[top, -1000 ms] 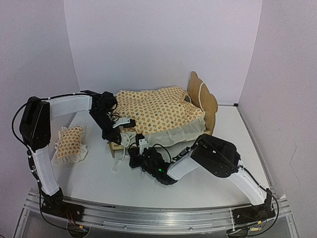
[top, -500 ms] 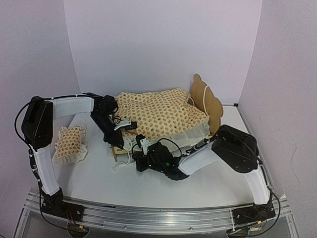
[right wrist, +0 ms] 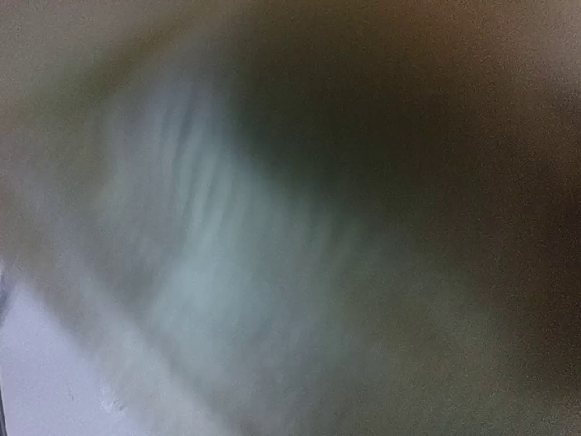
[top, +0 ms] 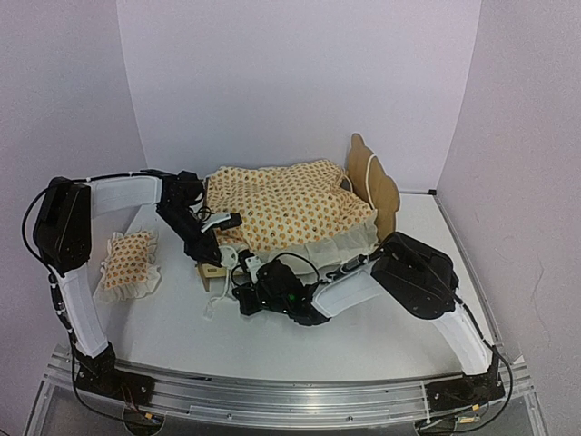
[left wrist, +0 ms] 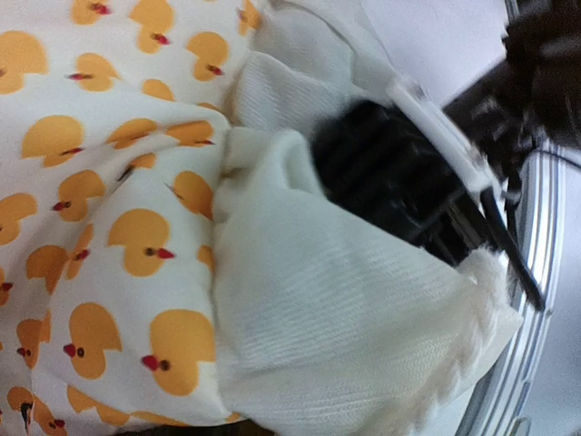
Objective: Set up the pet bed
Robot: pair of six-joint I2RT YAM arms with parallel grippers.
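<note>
The pet bed's wooden frame stands mid-table, its scalloped headboard to the right. Cream orange-print bedding is draped over it, and its pale ruffle hangs along the near side. The matching pillow lies on the table to the left. My left gripper is at the bed's foot corner; its wrist view is filled by duck-print bedding and ruffle, with the fingers hidden. My right gripper is low by the same corner, shut, with blurred pale cloth against its camera. Whether it holds any cloth does not show.
A white cord or ruffle end trails on the table below the foot corner. The right arm's black body lies close beside the left gripper. Pale walls close in the table at the back and both sides.
My left gripper opened slightly at the foot corner. The right arm's elbow swung right, then back, and the bedding's left edge moved slightly left.
</note>
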